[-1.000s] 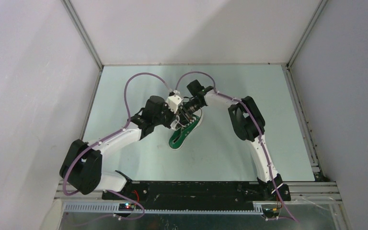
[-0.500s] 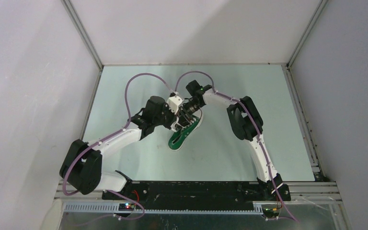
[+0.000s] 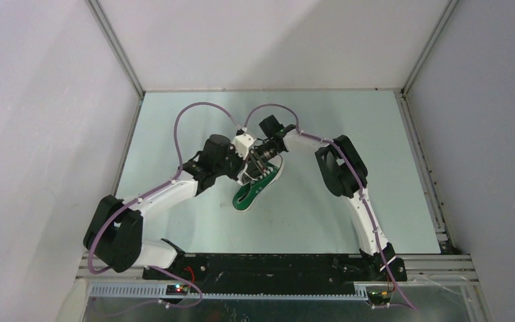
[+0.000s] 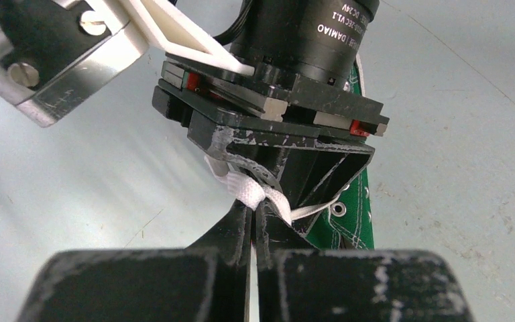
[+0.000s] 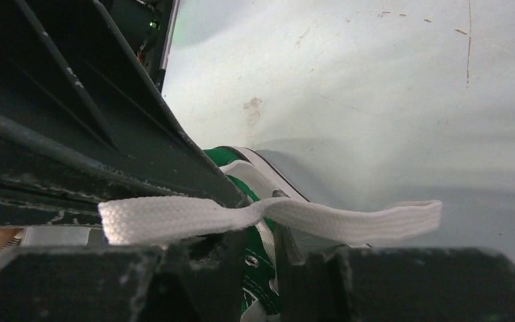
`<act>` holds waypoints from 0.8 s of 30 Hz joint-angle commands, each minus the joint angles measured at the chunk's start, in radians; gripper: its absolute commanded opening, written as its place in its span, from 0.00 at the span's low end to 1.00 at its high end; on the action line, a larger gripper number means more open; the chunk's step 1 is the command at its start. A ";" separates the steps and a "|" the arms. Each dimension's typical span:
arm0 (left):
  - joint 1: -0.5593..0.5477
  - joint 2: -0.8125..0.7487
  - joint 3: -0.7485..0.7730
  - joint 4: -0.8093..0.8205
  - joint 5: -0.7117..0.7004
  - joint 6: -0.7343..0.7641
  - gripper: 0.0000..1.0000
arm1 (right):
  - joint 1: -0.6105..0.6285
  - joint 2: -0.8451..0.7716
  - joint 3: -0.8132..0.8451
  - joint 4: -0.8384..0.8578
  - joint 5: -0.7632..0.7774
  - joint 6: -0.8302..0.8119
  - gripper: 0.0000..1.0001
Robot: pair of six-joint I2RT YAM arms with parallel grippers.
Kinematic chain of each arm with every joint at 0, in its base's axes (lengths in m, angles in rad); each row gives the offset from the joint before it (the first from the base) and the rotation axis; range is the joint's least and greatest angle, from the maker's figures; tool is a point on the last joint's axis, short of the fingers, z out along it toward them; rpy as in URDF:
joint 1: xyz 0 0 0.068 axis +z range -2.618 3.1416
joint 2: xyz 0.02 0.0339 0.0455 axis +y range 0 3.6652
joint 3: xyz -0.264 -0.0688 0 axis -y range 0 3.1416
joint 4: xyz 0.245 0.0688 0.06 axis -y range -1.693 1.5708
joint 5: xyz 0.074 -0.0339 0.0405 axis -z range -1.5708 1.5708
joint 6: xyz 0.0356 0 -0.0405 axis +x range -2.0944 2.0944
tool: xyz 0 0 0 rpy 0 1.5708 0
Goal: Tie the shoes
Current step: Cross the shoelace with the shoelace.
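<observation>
Sneaker (image 3: 251, 191) lies on the desk (image 3: 349, 134) about mid-surface. It sits diagonally, white toe cap toward the far right and heel opening toward the near left. Both arms meet over its toe end, wrists nearly touching.

Left fingers (image 4: 229, 231): pressed together, pinching a bunched fold of the white lace (image 4: 258, 196) right at their tips. A thinner strand runs from the pinch down toward the green canvas and an eyelet below.

Right fingers (image 5: 198, 272): slightly apart, with a narrow gap through which green canvas and white stitching show. In the right wrist view a flat loop of lace lies crosswise over their tips, its free end sticking out to the right. The lace narrows where the left arm's tip holds it. The right pair does not appear to clamp it, and the two sets of tips sit just beside each other
</observation>
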 commanded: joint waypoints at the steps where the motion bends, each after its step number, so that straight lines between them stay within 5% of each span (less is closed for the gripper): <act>1: 0.006 -0.029 0.000 0.073 -0.010 0.006 0.00 | 0.044 -0.016 -0.026 0.098 -0.041 0.095 0.17; 4: 0.006 -0.030 -0.003 0.073 -0.005 0.005 0.00 | 0.043 -0.026 -0.047 0.145 -0.018 0.133 0.00; 17: 0.013 -0.063 -0.028 0.055 -0.009 0.010 0.00 | -0.064 -0.152 -0.207 0.522 0.082 0.509 0.00; 24: 0.018 -0.065 -0.054 0.044 -0.061 0.040 0.00 | -0.086 -0.211 -0.276 0.527 0.070 0.545 0.00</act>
